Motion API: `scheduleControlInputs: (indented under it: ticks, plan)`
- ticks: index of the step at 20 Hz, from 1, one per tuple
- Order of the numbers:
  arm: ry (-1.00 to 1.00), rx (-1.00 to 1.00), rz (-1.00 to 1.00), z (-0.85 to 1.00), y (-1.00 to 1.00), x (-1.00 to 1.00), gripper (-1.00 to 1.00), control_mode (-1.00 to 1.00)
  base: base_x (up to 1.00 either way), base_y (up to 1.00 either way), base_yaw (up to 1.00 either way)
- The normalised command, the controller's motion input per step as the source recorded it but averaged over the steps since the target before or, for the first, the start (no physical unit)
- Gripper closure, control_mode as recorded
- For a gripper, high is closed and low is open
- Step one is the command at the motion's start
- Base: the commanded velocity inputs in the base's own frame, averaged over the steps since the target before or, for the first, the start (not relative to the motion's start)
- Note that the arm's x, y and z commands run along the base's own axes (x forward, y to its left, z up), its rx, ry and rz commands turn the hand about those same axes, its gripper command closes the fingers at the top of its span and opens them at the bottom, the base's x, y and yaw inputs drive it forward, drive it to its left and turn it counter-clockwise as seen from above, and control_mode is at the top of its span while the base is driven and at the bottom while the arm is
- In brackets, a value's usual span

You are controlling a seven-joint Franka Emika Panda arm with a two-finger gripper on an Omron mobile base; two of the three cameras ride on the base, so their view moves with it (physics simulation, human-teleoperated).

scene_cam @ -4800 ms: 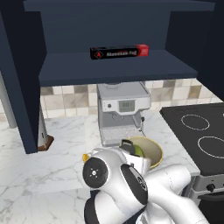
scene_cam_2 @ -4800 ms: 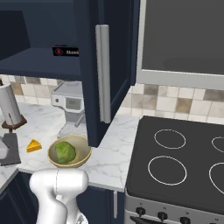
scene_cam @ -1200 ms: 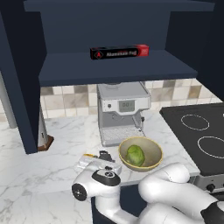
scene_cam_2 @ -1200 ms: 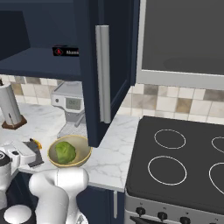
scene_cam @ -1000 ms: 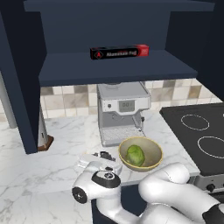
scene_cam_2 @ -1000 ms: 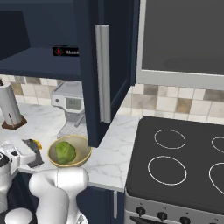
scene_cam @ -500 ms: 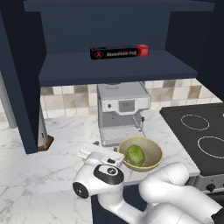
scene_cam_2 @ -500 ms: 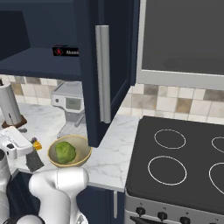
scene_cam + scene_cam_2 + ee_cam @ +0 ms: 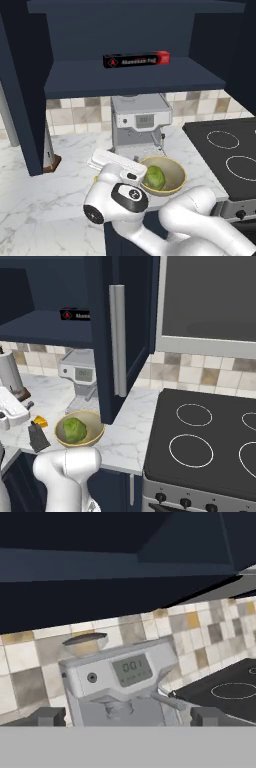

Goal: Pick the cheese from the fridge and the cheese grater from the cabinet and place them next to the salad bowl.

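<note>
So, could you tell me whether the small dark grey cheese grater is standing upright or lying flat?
Upright: the small dark grey cheese grater stands on the marble counter, narrow end up, beside the round tan-yellow salad bowl.

You had open counter left of the salad bowl; behind it the coffee machine blocked, and the cabinet shelf hung low overhead.

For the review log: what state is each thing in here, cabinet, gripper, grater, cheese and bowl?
cabinet: open, black-and-red box on its shelf.
cheese grater: upright on the counter beside the salad bowl.
cheese: lying on the counter by the grater.
salad bowl: upright, green lettuce ball inside.
gripper: open, holding nothing.
</note>
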Motion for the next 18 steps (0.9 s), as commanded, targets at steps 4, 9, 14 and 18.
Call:
scheduleControlInputs:
  ticks: [4,9,14,18]
  plan:
    - [-0.17,0.10,0.00,0.61,-0.38,-0.96,-1.00,-1.00,0.00,0.00,0.00]
    - [-0.19,0.16,0.00,0.94,-0.41,-1.00,-1.00,-1.00,0.00,0.00,0.00]
    - [-0.26,0.18,0.00,1.00,-0.46,-1.00,-1.00,-1.00,0.00,0.00,0.00]
    - [-0.19,0.26,-0.02,0.96,-0.90,-1.00,-1.00,-1.00,0.00,0.00,0.00]
